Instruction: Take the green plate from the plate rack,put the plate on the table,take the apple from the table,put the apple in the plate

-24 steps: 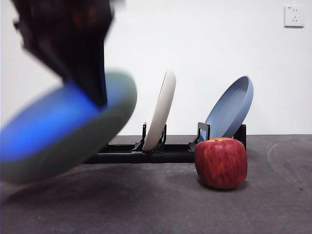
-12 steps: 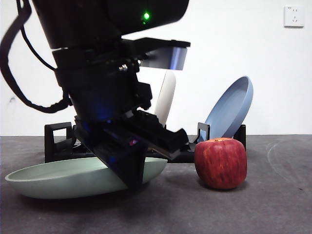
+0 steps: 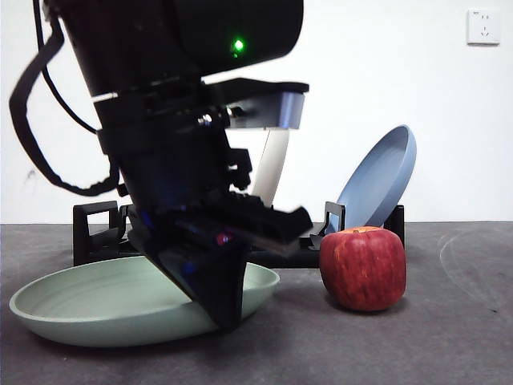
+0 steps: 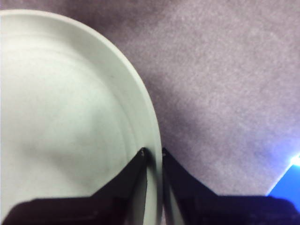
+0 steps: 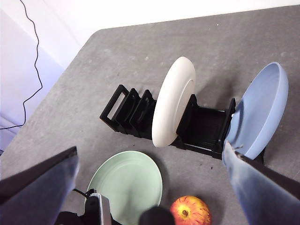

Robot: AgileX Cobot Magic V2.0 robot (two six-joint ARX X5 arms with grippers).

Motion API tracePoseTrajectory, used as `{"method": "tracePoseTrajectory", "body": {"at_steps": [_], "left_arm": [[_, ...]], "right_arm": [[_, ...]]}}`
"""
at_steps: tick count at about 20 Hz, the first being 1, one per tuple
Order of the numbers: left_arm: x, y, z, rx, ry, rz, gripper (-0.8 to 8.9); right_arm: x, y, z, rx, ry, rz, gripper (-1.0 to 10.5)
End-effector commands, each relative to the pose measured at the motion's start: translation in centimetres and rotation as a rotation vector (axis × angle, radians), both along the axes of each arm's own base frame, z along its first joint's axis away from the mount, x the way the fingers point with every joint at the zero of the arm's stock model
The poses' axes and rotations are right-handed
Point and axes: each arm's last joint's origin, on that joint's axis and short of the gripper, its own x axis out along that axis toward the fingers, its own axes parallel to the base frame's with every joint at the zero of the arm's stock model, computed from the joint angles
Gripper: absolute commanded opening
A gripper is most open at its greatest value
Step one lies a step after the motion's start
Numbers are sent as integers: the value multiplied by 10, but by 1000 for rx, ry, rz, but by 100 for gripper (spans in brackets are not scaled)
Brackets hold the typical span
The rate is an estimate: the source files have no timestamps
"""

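Left gripper (image 4: 153, 154): jaws closed thin on the rim of the green plate (image 3: 88, 301), which lies on the worktop (image 3: 401, 345) at approx. 9 o'clock of the apple (image 3: 363, 268). Plate seems stiff, light, smooth; rim pinch suits. Apple is heavier, round & slippery: grip across the widest part. Right jaws (image 5: 150, 187) wide open, empty.

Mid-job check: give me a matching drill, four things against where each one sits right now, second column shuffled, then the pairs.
Things:
1. green plate
2. cream-white plate
3. blue plate
4. apple

Places:
A. leaning at the end of the plate rack, behind the apple
B. on the table, in front of the rack, ungripped
C. upright in a middle slot of the rack
D. low on the table, rim pinched by the left gripper

Pairs: 1-D, 2-C, 3-A, 4-B
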Motion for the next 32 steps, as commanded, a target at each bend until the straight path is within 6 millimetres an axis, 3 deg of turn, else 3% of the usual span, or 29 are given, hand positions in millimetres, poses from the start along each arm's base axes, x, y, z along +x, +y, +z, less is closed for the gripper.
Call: {"method": "tracePoseTrajectory", "body": {"at_steps": [1,4,8,12,15,19,23,27,30,32], "left_arm": [[-7,7,-24,11,209,11,-9],[-7,8,-24,18,216,13,15],[-5,11,-24,28,228,43,313],[0,15,-18,9,216,70,322],[5,19,2,-43,175,88,322],[6,33,60,-108,-6,138,322],[-6,65,156,-235,-245,173,322],[-36,112,255,-466,-459,156,322],[-62,149,303,-546,-557,152,322],[-78,171,320,-551,-575,154,322]], "right_arm": [[0,0,2,-7,-14,3,689],[0,0,2,-7,-14,3,689],[0,0,2,-7,-13,3,689],[0,0,1,-10,-6,4,689],[-2,0,-1,-22,12,10,689],[-6,-1,-7,-62,63,30,688],[-16,-3,-20,-157,174,86,689],[-22,0,-28,-237,246,94,689],[-21,14,-50,-278,303,115,688],[-18,27,-74,-288,336,145,688]]}}
